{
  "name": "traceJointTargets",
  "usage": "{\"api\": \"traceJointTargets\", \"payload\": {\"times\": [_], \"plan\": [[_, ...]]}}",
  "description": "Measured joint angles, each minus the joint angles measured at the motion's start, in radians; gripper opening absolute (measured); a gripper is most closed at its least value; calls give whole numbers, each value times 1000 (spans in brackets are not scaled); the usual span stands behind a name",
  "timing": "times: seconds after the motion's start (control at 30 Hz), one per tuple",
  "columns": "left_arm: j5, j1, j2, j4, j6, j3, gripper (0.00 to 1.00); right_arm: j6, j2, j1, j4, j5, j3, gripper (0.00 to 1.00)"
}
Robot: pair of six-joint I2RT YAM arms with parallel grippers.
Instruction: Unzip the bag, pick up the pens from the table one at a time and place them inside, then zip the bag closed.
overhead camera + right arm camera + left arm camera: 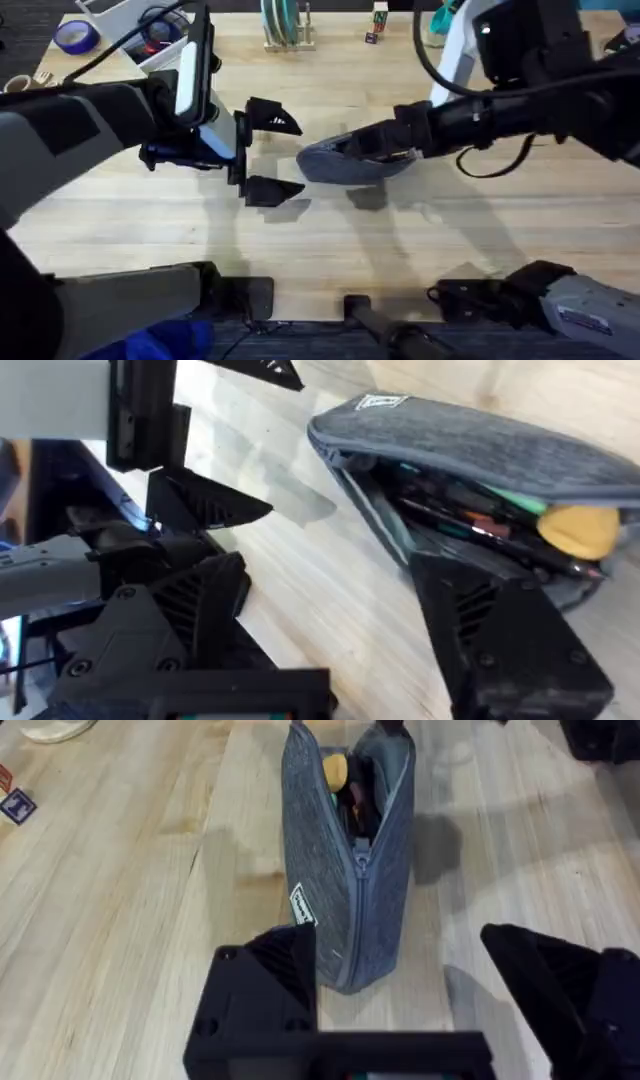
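From above, the grey-blue pouch (345, 160) lies mid-table (150, 220), the right gripper (385, 148) at its mouth and the left gripper (272, 155) spread wide just beside its closed end, touching nothing. The left wrist view shows pens (352, 795) inside and the zipper (362, 870) half open: zipping seems next. In its own view the right gripper's jaws are apart, one finger (500, 635) against the pouch.

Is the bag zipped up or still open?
Open. The bag gapes along its zipper, with pens showing inside. The zip is closed near one end.
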Motion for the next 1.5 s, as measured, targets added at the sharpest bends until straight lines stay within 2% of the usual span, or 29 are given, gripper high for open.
{"api": "traceJointTargets", "payload": {"times": [0.33, 0.7, 1.1, 1.5], "plan": [[0, 0, 0, 0, 0, 0, 996, 1, 126, 0, 95, -81, -1, 997], [0, 0, 0, 0, 0, 0, 995, 1, 232, 0, 194, -99, -2, 997], [0, 0, 0, 0, 0, 0, 995, 1, 276, 6, 286, -99, -2, 997], [0, 0, 0, 0, 0, 0, 995, 4, 318, 77, 381, -99, -2, 997]]}}
